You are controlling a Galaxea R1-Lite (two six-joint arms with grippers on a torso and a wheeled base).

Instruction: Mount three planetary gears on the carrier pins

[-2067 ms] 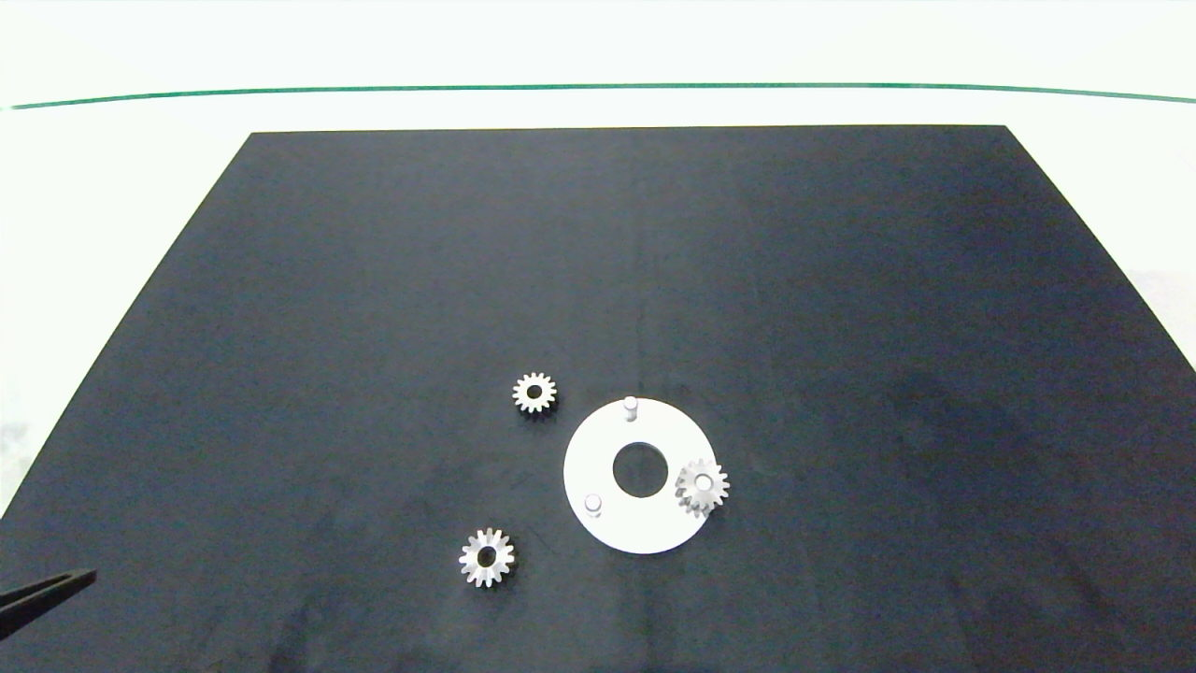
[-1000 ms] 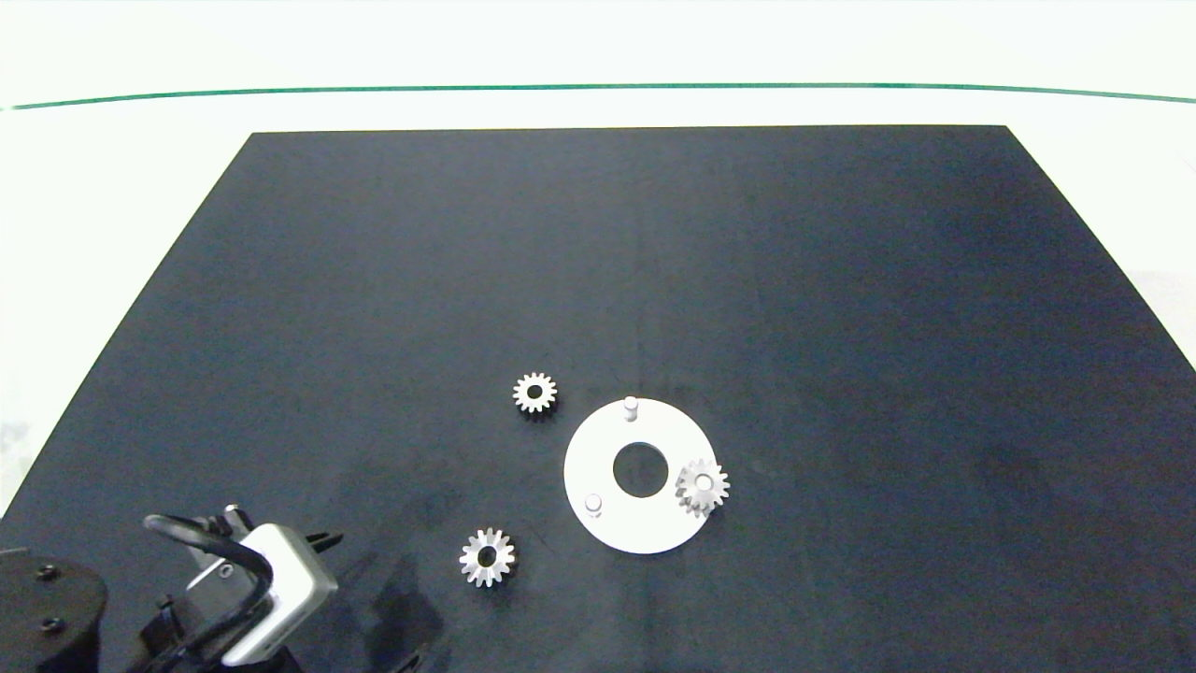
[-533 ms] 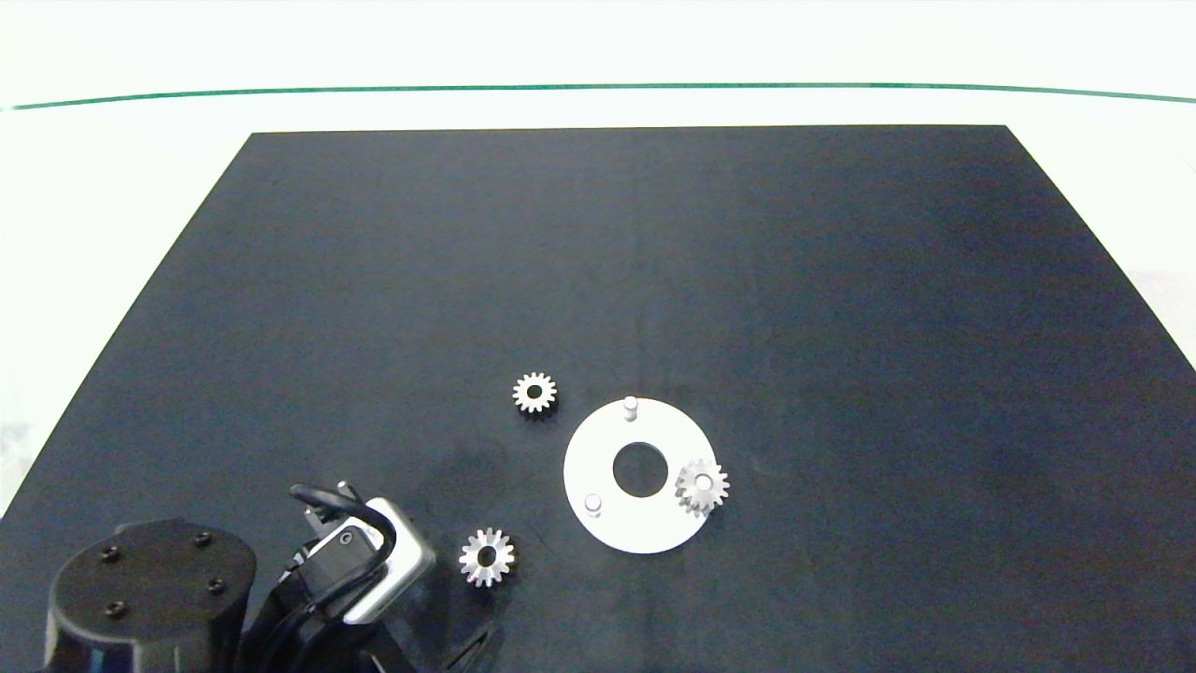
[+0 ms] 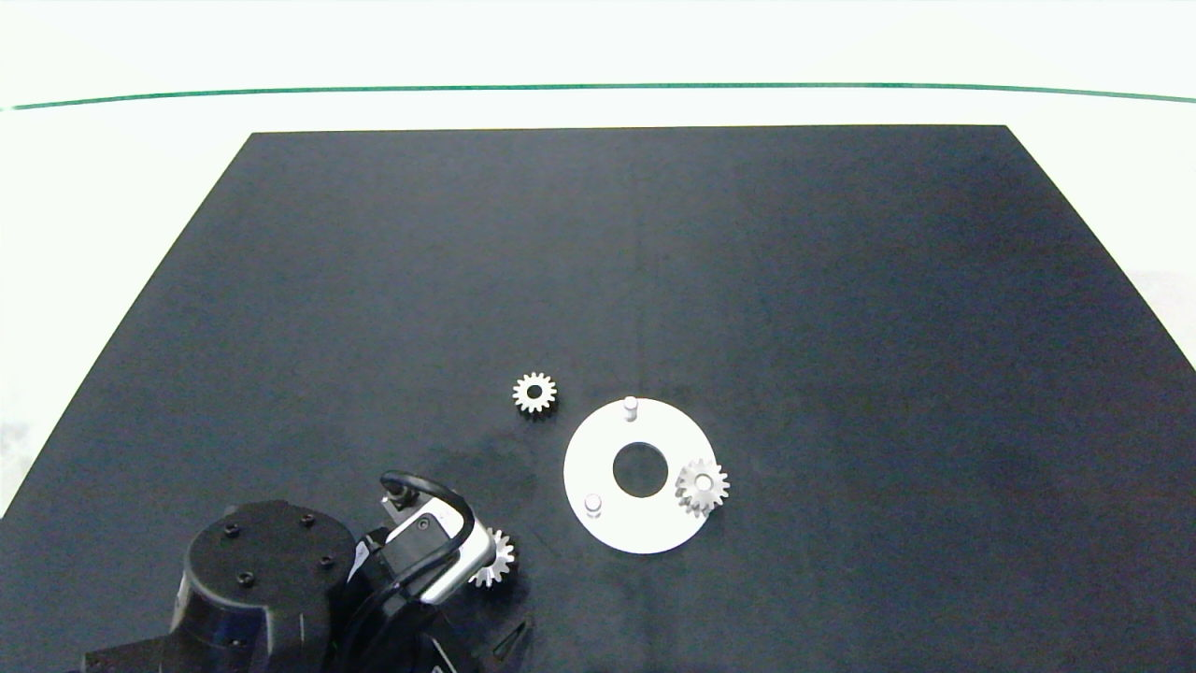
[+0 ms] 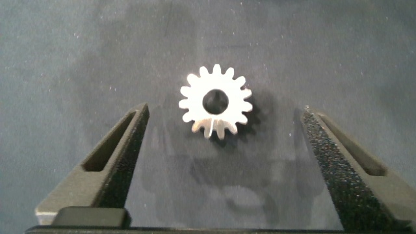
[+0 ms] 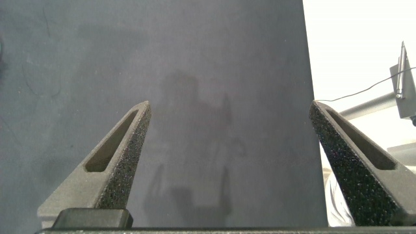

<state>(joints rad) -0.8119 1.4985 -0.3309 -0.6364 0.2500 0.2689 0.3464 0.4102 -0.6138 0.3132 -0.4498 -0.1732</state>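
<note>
the left gripper (image 5: pixel 218 153) has been advancing over the near planetary gear (image 5: pixel 216 102), its fingers spreading wide; the gear is lying flat between them, untouched.

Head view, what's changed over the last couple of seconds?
The left arm came in from the lower left corner and moved right; its tool now hangs open over the nearest loose gear, not gripping it. Unmoved: the far loose gear, the white disc and the gear on its pin.
</note>
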